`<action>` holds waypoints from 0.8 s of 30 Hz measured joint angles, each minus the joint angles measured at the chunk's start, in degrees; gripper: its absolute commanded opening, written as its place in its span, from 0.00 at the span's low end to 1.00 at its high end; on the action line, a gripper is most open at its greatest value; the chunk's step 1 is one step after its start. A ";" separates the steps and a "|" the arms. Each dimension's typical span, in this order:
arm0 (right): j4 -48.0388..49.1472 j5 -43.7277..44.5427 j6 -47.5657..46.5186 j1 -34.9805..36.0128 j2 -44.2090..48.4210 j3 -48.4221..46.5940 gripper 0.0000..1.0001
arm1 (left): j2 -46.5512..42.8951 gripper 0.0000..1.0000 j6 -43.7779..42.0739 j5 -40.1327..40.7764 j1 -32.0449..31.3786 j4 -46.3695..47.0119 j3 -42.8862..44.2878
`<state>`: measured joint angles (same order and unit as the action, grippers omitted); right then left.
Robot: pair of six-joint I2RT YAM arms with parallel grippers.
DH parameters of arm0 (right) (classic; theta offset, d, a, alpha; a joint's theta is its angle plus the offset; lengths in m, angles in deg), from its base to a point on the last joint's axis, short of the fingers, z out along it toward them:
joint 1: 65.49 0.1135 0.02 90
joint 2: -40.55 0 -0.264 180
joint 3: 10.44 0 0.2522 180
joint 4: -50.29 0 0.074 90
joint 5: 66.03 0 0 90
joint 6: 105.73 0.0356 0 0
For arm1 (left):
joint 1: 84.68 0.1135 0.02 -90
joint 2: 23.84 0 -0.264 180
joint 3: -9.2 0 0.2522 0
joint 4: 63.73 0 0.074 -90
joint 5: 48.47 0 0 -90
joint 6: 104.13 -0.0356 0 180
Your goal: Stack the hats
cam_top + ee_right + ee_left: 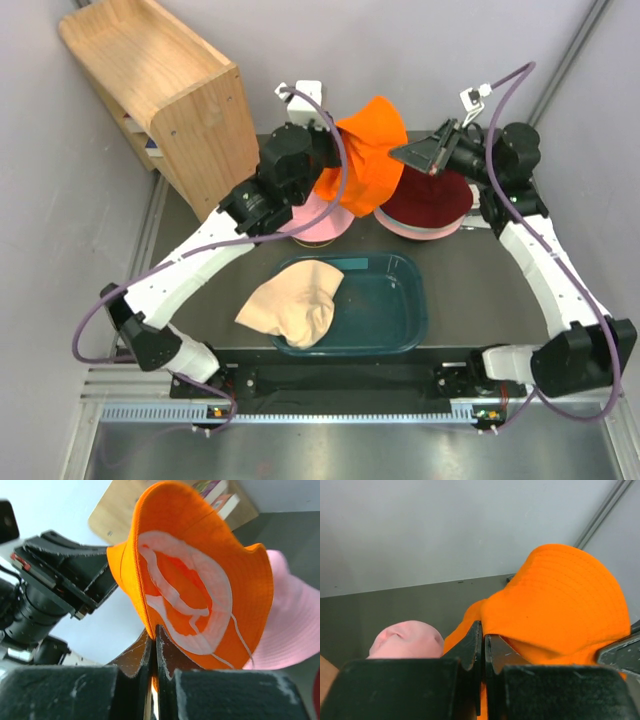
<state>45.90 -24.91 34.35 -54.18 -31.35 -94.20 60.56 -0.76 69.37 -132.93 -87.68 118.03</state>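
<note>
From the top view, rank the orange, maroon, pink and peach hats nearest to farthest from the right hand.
1. Orange hat: pinched in the right hand.
2. Maroon hat: beneath it, right side.
3. Pink hat: left of centre.
4. Peach hat: on the tub, near edge.

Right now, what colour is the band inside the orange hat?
White. The inner band of the orange hat shows best in the right wrist view.

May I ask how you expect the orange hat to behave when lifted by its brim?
Probably floppy: the orange hat hangs creased between the left gripper and right gripper. Likely light, since two thin pinches on its fabric hold it up. It may drape unevenly when lowered.
</note>
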 measured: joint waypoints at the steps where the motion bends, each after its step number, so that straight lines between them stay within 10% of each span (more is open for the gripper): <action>1: 0.11 0.20 1.11 -0.87 -1.09 -0.85 0.00 | 1.05 0.00 0.02 -0.76 1.09 -0.02 0.72; 11: 1.11 2.51 10.49 -5.33 -10.84 -7.15 0.00 | 15.23 0.03 1.31 -13.18 9.25 -1.09 13.70; 16: 4.13 3.76 16.35 -6.60 -14.75 -7.76 0.00 | 21.64 0.64 3.04 -18.99 12.59 -2.60 22.01; 24: 4.13 6.62 20.57 -13.46 -15.15 -7.02 0.00 | 24.09 0.88 7.72 -23.80 18.18 -2.19 24.20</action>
<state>50.03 -18.29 54.92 -67.64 -46.50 -101.21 84.65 6.95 45.56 -114.74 -89.87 142.23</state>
